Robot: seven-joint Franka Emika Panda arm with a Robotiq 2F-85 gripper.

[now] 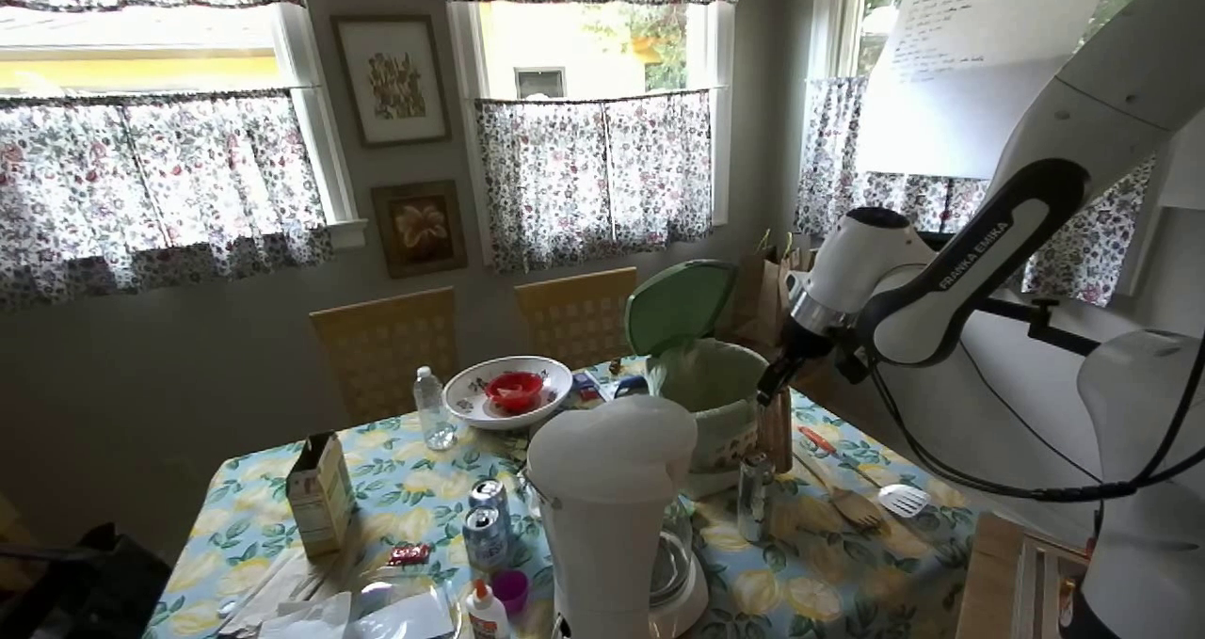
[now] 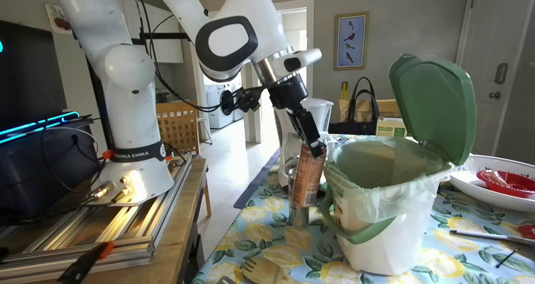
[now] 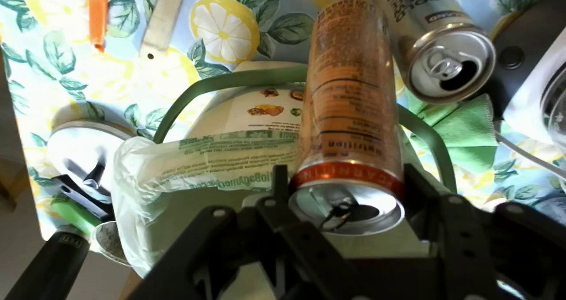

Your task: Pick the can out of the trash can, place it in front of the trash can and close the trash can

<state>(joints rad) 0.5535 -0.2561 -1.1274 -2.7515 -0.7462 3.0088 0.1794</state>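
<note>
In an exterior view, you have a bottle (image 1: pixel 434 413) just left of a white bowl (image 1: pixel 469 392) (red dish (image 1: pixel 511 402) inside).

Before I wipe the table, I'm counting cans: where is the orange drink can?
In an exterior view, the orange drink can is held tilted in the pincer, just left of the trash can, partly hiding the cold brew coffee can.
</note>
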